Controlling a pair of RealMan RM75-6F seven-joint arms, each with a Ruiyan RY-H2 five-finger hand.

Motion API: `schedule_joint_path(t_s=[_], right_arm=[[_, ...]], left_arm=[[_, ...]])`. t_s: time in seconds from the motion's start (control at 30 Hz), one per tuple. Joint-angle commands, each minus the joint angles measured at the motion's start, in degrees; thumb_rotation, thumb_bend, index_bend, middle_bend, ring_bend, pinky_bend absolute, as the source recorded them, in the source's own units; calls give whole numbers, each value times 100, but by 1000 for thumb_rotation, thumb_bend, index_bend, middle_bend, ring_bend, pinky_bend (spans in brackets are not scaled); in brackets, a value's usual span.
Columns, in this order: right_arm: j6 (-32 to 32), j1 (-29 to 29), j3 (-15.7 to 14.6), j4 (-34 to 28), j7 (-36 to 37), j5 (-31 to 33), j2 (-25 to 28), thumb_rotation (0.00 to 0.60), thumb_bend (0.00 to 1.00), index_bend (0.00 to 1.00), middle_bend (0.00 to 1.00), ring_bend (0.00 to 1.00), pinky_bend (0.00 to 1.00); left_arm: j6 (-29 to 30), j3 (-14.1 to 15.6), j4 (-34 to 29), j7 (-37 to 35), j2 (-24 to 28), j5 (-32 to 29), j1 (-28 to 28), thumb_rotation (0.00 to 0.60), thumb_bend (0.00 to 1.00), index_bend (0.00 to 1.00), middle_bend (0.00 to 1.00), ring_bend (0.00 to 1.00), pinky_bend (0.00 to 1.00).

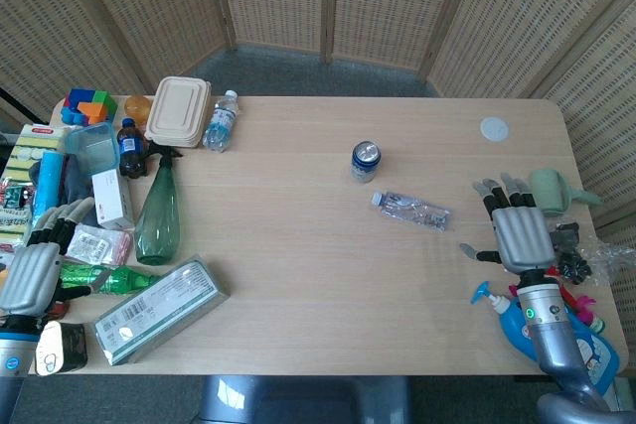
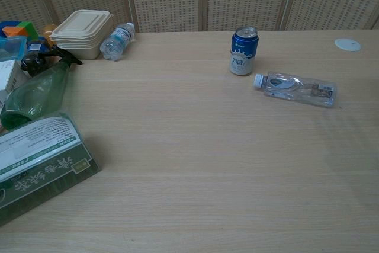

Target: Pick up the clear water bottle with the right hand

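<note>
Right hand (image 1: 521,235) fingers (image 1: 494,193) spread, empty

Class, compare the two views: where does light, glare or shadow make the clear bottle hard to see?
Head view: the clear water bottle is small and pale, nearly blending into the table. Chest view: it is sharper, with bright glints and a faint shadow beneath; the blue can stands just behind its cap.

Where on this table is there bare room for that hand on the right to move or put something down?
The widest bare patch is the middle, between the green spray bottle and the clear water bottle, reaching the near edge. The far right corner holds only a white lid. Crowded: the left edge, and around the right hand by the blue bottle.
</note>
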Motion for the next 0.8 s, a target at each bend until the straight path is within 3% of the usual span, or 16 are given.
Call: schedule_joint_path(t_s=[0.03, 0.53, 0.8], right_arm=[[8, -11, -4, -15, -3, -2, 2, 450, 38, 145, 171, 0, 0], [-175, 44, -2, -60, 80, -22, -45, 450, 39, 88, 139, 0, 0], [-927, 518, 76, 498, 209, 159, -568, 446, 37, 10, 96, 0, 0]], left_arm=[[-13, 3, 7, -8, 3, 1, -7, 600, 277, 0, 0, 0, 0], [75, 47, 13, -62, -15, 138, 28, 600, 277, 0, 0, 0, 0], [37, 55, 61, -119, -23, 148, 11, 600, 276, 0, 0, 0, 0]])
